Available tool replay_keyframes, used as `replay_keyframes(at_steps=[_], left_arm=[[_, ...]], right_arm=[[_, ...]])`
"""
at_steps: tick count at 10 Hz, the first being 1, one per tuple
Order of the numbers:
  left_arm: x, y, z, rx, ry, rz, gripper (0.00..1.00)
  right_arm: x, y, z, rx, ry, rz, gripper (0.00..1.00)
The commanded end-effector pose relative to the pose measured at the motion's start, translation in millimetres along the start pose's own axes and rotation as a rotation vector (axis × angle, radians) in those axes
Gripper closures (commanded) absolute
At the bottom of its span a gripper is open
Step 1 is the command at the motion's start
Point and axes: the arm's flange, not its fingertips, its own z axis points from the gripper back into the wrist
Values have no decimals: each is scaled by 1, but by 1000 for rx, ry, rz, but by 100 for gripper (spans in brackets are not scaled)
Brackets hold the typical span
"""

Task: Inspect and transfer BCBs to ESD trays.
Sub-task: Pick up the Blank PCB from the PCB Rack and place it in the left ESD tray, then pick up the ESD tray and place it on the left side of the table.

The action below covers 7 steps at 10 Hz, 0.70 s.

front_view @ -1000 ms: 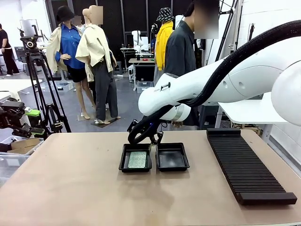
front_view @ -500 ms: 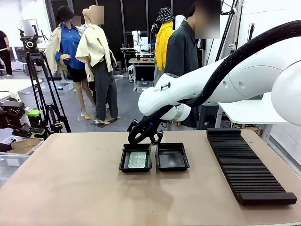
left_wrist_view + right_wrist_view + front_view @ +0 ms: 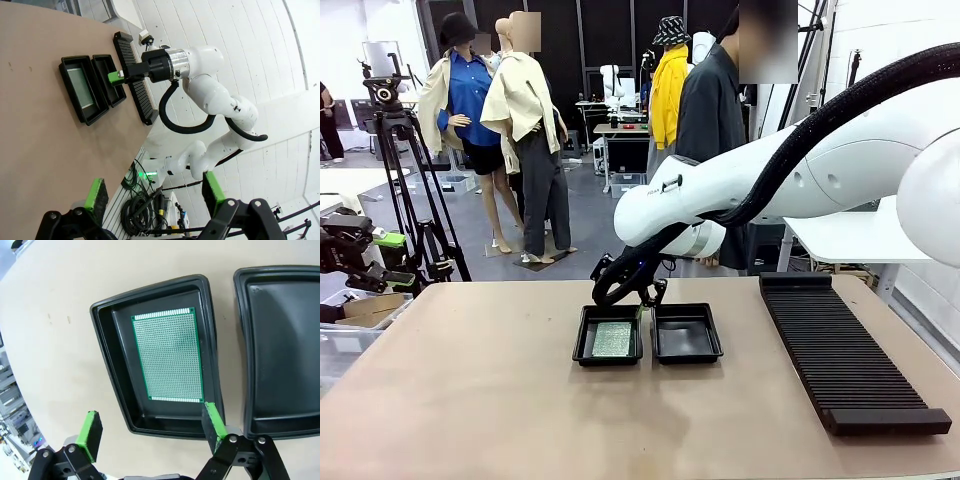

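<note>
The left gripper [image 3: 154, 192] is spreading its fingers wide on nothing, with the left ESD tray [image 3: 93, 114] lying well ahead of it. The BCB [image 3: 170, 355] is lying flat in that tray, just ahead of the right gripper [image 3: 150, 412], whose jaws are gaping wide and gripping nothing. The right ESD tray [image 3: 280, 340] is sitting just beyond this gripper's right finger.

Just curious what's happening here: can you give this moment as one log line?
right gripper: open, over left tray | green board: flat in left tray | right tray: empty | left gripper: open
</note>
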Motion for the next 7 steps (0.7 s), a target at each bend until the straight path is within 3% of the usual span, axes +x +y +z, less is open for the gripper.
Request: replay_keyframes(at_steps=[1, 7], left_arm=[[0, 0, 1, 6, -11, -2, 0], [0, 0, 1, 6, -11, -2, 0]], right_arm=[[0, 0, 0, 6, 3, -7, 0], [0, 0, 0, 6, 3, -7, 0]])
